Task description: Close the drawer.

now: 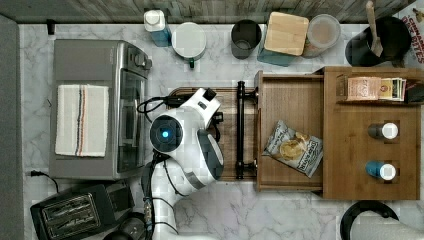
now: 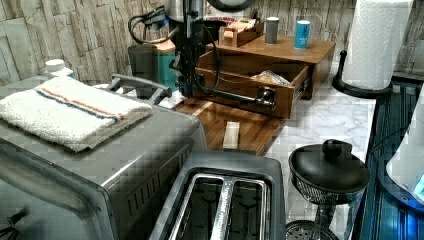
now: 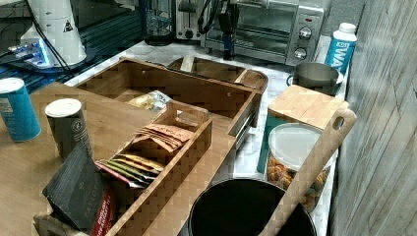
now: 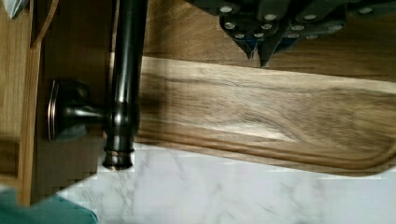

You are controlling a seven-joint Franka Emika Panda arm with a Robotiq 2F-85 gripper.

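Gripper (image 4: 256,52) fingers sit nearly together, holding nothing, above the one wooden tray (image 4: 261,116) beside the single black handle (image 4: 125,70). One drawer (image 1: 290,131) stands pulled out, holding one snack bag (image 1: 293,148); two bottles (image 1: 384,131) stand on the cabinet (image 1: 350,150).

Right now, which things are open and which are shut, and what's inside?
drawer: pulled open, a snack bag lying inside.
black bar handle: free, nothing gripping it.
pincer: fingertips close together, holding nothing, above the wooden tray.
toaster: slots empty.
toaster oven: folded towel resting on top.
round jar: lid on.
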